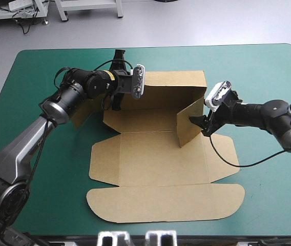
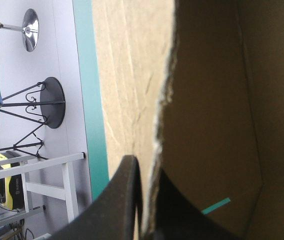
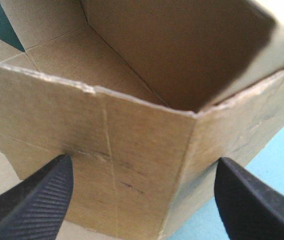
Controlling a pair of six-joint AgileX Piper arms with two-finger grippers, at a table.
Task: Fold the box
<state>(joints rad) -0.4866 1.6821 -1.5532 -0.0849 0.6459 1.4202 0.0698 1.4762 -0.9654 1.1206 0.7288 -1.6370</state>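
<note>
Left end effector [image 2: 143, 170] was clamped on a board edge of the box [image 1: 156, 159]. Right end effector [image 3: 143, 164] sat wide open, facing its raised right wall.

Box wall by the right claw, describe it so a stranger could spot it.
The brown box lies mid-table on the teal-green cover. At its right side, by the open right claw, one wall stands upright while the near flaps lie flat.
</note>
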